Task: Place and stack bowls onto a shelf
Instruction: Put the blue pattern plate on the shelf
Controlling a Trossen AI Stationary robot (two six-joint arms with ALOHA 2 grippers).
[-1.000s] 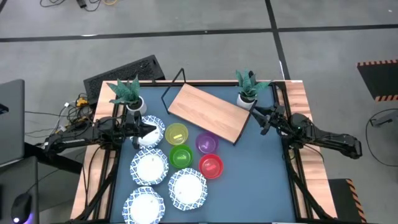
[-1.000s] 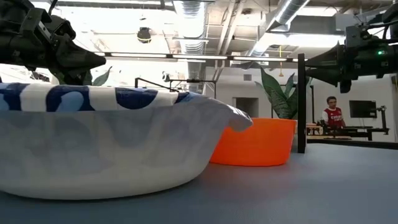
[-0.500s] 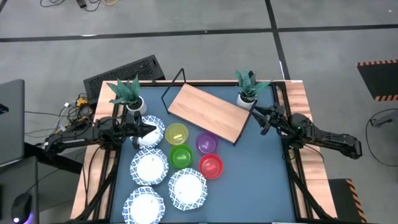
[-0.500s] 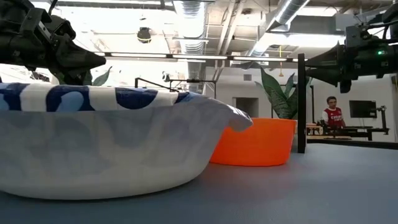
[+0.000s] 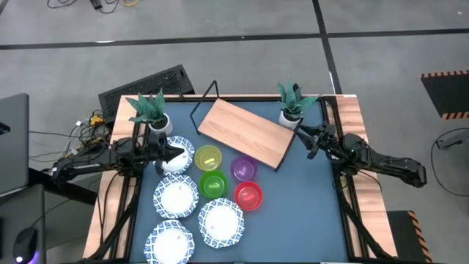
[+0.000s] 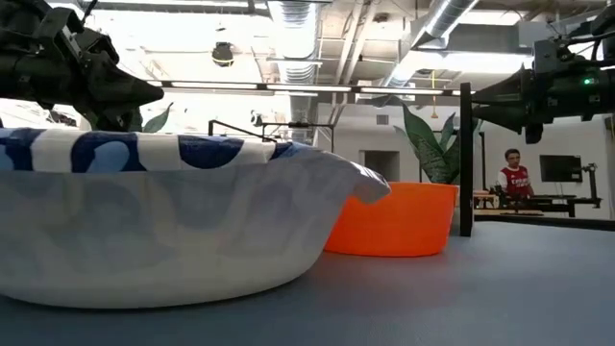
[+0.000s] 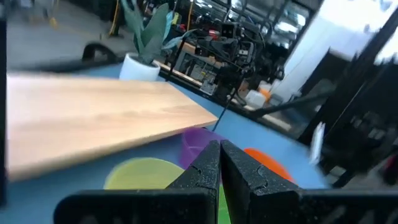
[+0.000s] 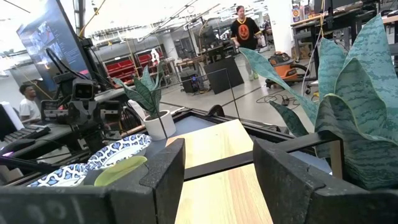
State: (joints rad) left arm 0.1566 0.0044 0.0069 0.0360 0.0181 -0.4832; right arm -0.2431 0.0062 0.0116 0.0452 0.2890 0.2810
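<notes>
Ahead of your left gripper (image 5: 178, 155), whose jaws are pressed together with nothing between them, lies the yellow bowl (image 5: 208, 158), a small round plastic one. Under those jaws sits a patterned dish (image 5: 176, 155), wide and shallow, white with a blue rim.

Beyond the yellow bowl you have the purple bowl (image 5: 243, 169), and nearer to the front edge the green bowl (image 5: 213, 184) and the red bowl (image 5: 249, 196), all smooth plastic and close together. Three more patterned dishes (image 5: 176, 198) stand toward the front on the left arm's side, almost touching one another. In the low view, one patterned dish fills the foreground and hides much of the worktop (image 6: 500, 288) behind it.

The shelf (image 5: 246, 131) is a flat rectangular board of light wood with visible grain. It lies at an angle on the blue worktop, just past the yellow and purple bowls, and a thin black wire frame (image 5: 205, 97) rises at its far end. No bowl stands on it.

Your right gripper (image 5: 300, 135) waits at the near corner of the shelf, jaws spread and holding nothing. Just beside these jaws stands a small white pot with a stiff green plant (image 5: 292, 103). A second potted plant (image 5: 151, 111) stands just behind the left jaws. People (image 8: 244, 26) are in the room beyond the worktop.
</notes>
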